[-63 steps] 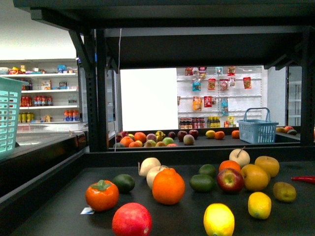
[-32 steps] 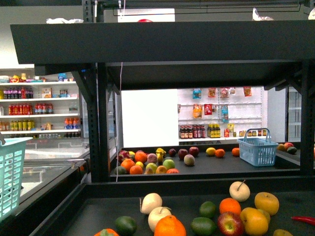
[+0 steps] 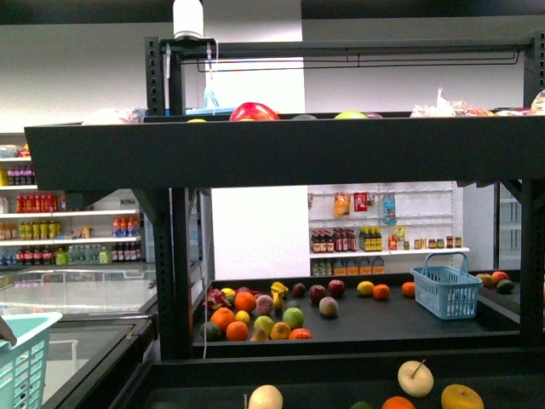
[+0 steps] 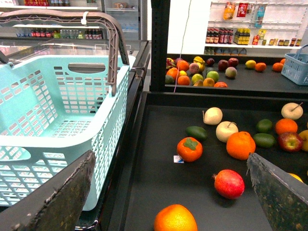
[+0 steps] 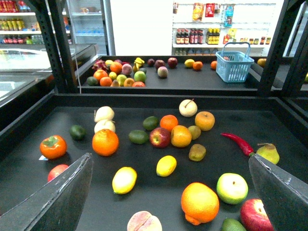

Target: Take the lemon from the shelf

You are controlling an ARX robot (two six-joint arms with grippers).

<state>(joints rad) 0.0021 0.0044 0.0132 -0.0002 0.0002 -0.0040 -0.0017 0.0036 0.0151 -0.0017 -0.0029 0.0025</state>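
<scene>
The lemon (image 5: 124, 180), a bright yellow oval, lies on the black lower tray of the shelf (image 5: 269, 120) among other fruit. It shows whole only in the right wrist view. My right gripper (image 5: 169, 157) hangs open above the tray's near part, and the lemon lies between its fingers (image 5: 57, 202), nearer the left one. In the left wrist view my left gripper (image 4: 171, 155) is open over the tray's left end (image 4: 154, 178), with a pomegranate (image 4: 229, 183) and an orange (image 4: 175, 219) below it. The front view shows the shelf's upper tray lip (image 3: 281, 149) and neither arm.
A smaller yellow oval fruit (image 5: 166, 165) lies beside the lemon. Oranges (image 5: 105, 142), apples (image 5: 160, 137), a red chilli (image 5: 237, 143) and a pear (image 5: 268, 153) crowd the tray. A teal basket (image 4: 57, 120) stands left of the shelf. A blue basket (image 3: 447, 291) sits on the far rack.
The front view has risen steadily. Most of the lower tray's fruit, lemon included, has slid out of the bottom of the picture, and the upper tray with its fruit has come into view.
</scene>
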